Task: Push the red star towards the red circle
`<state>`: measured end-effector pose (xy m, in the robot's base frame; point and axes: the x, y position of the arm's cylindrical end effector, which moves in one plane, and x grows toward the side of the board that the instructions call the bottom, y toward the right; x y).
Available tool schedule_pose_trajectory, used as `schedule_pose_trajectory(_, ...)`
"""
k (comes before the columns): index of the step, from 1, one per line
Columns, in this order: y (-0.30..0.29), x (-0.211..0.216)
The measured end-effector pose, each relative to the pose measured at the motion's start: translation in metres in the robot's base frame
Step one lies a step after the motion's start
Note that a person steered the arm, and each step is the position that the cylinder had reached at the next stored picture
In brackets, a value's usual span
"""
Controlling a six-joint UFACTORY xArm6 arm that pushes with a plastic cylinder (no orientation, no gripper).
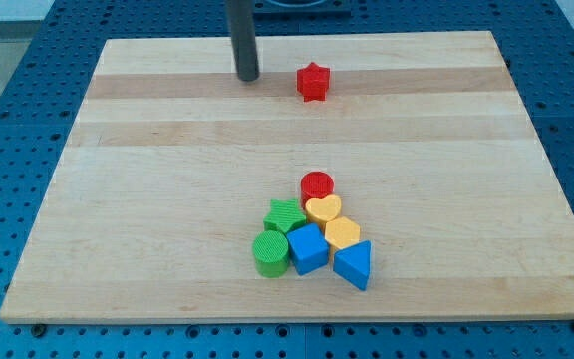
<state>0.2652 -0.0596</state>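
Camera view: red star (313, 82) well apart from red circle (317, 184) — push not begun; my tip (248, 78) sits left of star, no claw, holds nothing.

This looks like a robotics lab bench. A pale wooden board (167, 199) rests on a blue perforated metal table (18, 90) with gridded holes.

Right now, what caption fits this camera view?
My tip sits left of the red star, far above the red circle.
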Motion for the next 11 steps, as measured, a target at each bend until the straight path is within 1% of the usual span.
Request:
schedule_pose_trajectory(1,0.053,-0.013)
schedule_pose_trajectory(2,0.094,-0.014)
schedule_pose_trajectory(3,0.096,0.001)
schedule_pose_trajectory(6,0.037,0.057)
schedule_pose_trajectory(8,0.031,0.112)
schedule_pose_trajectory(9,0.031,0.125)
schedule_pose_trajectory(11,0.051,0.123)
